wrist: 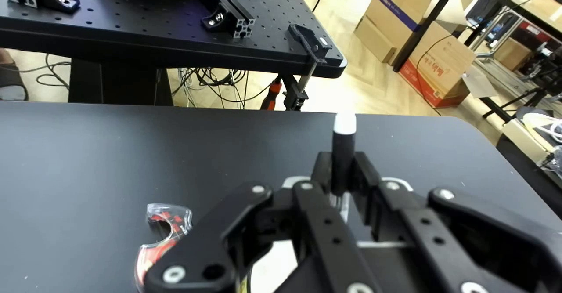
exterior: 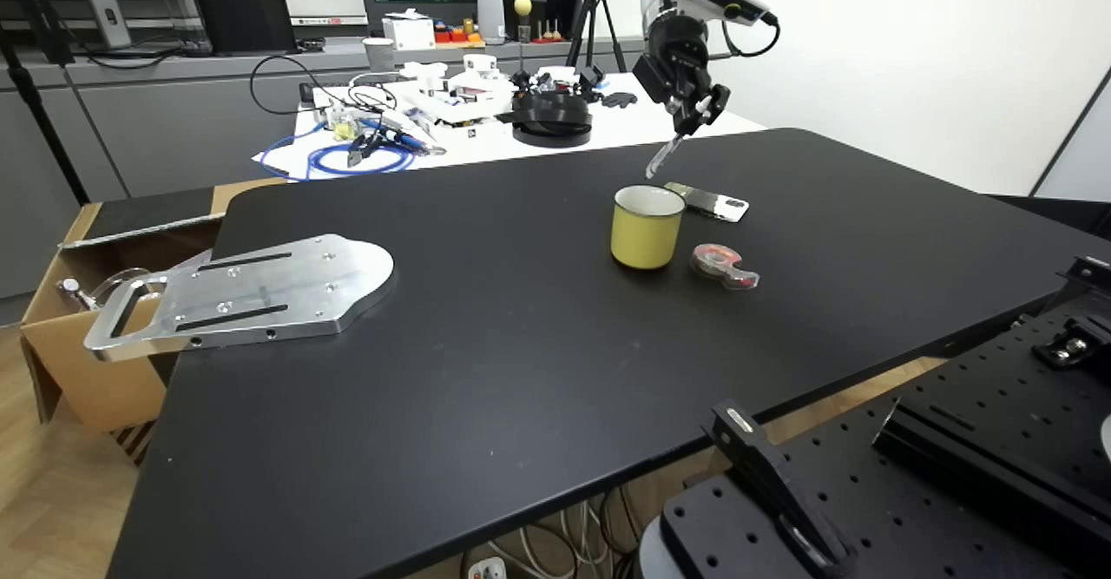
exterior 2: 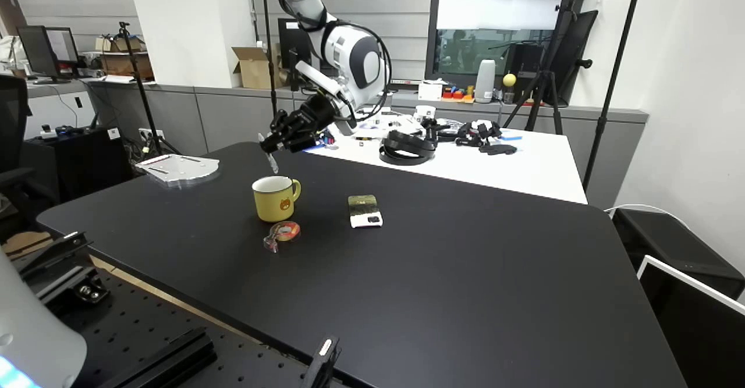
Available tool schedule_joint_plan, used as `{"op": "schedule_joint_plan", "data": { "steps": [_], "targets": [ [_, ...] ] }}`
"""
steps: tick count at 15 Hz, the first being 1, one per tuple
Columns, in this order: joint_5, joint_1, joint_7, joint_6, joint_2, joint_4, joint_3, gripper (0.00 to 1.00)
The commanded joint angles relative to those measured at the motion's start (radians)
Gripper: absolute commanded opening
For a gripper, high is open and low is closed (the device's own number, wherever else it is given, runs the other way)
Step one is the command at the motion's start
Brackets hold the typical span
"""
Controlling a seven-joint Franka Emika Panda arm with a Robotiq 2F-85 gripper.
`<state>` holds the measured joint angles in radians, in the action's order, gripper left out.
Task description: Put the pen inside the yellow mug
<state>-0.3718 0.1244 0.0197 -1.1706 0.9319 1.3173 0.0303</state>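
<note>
The yellow mug (exterior: 644,236) stands upright on the black table, and it shows in both exterior views (exterior 2: 272,205). In the wrist view only a little of its white inside (wrist: 273,266) shows between the gripper links. My gripper (wrist: 343,170) is shut on the pen (wrist: 344,141), which has a white end, a dark section and a clear part below the fingers. In both exterior views the gripper (exterior: 699,115) (exterior 2: 270,143) is above the mug, and the tilted pen (exterior: 662,158) (exterior 2: 273,163) has its lower end just above the rim.
A tape dispenser (exterior: 723,265) (exterior 2: 284,232) (wrist: 162,238) lies close to the mug. A phone-like flat item (exterior: 731,207) (exterior 2: 365,219) lies beside the mug. A metal plate with a handle (exterior: 252,292) (exterior 2: 180,168) lies at the table's edge.
</note>
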Motion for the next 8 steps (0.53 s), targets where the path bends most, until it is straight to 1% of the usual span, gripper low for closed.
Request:
{"op": "schedule_joint_plan", "data": {
  "steps": [1, 8],
  "targets": [
    [-0.016, -0.004, -0.05, 0.052, 0.075, -0.091, -0.009, 0.04],
    [-0.018, 0.0, -0.064, 0.079, 0.175, -0.177, -0.005, 0.04]
  ]
}}
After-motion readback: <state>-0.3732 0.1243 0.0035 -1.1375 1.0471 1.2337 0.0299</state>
